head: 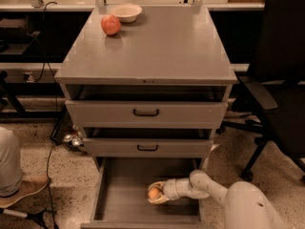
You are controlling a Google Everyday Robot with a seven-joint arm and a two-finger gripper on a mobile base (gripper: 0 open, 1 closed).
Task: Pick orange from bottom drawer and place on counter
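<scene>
The small orange (pixel 153 193) sits between the fingers of my gripper (pixel 155 193) inside the open bottom drawer (pixel 119 209), over the middle of its floor. The gripper reaches in from the right on my white arm (pixel 209 187) and is shut on the orange, low over the drawer floor. The grey counter (pixel 157 46) is the cabinet top above the two shallower drawers.
A reddish apple-like fruit (pixel 110 25) and a pale bowl (pixel 126 12) stand at the counter's back left. A black office chair (pixel 279 94) stands to the right of the cabinet. A person's shoe (pixel 24 187) and cables lie on the floor at left.
</scene>
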